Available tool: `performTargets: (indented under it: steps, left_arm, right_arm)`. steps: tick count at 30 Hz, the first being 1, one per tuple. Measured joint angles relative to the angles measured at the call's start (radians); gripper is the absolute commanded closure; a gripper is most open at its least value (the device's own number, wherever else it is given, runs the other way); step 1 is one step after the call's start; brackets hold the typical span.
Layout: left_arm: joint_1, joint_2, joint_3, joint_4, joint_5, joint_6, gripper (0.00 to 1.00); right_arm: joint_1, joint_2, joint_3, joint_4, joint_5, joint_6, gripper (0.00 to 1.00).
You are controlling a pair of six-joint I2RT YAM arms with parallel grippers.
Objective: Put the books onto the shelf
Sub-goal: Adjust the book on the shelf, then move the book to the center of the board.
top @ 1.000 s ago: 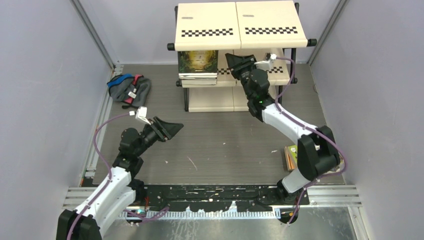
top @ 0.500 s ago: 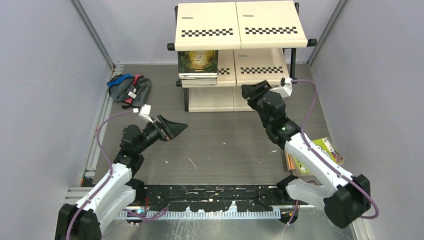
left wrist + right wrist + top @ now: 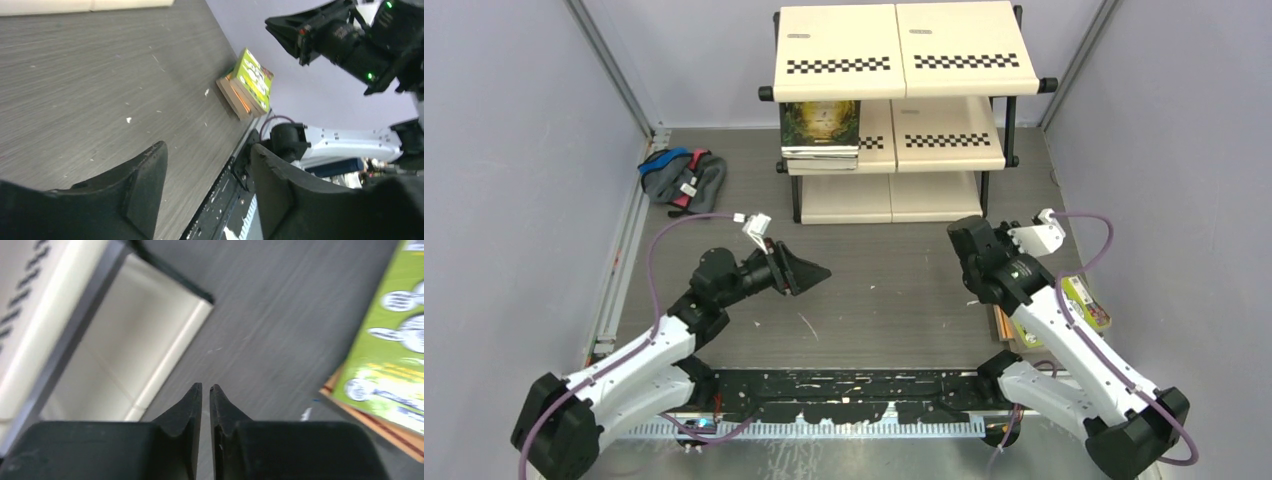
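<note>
Far L: grey-blue cloth bundle [image 3: 682, 178] on table [image 3: 874, 300], by L wall, well apart from the rest.
My L gripper [image 3: 822, 271]: fingers wide apart, nothing btwn them. It hangs over bare table L of centre, pointing R.
Shelf [image 3: 904, 45]: back centre, 3 cream boards w/ checkered strips on a black frame.
Shelved books [image 3: 820, 130]: small pile lying flat on L half of mid board, dark green-gold cover on top.
My R gripper [image 3: 962, 235]: fingers [image 3: 195, 405] nearly together, only a sliver btwn tips, gripping nothing. It's over the table just in front of shelf's R half.
Book stack [image 3: 1079, 300]: on table near R wall, lime green cover on top, orange edge under it. Partly hidden behind my R arm, not on shelf yet.
</note>
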Motion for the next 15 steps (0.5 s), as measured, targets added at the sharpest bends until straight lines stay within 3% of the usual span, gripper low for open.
performTargets:
  steps: [4, 6, 15]
  left_arm:
    - [-0.095, 0.058, 0.041, -0.017, -0.022, 0.031, 0.57]
    - [-0.137, 0.063, 0.047, -0.063, -0.03, 0.056, 0.64]
    - [-0.199, 0.011, 0.076, -0.213, -0.082, 0.102, 0.68]
  right_arm:
    - [-0.057, 0.067, 0.05, -0.2, 0.073, 0.142, 0.91]
    - [-0.171, 0.064, 0.051, -0.293, 0.089, 0.194, 0.94]
    - [-0.661, -0.006, -0.04, -0.263, -0.023, 0.095, 0.98]
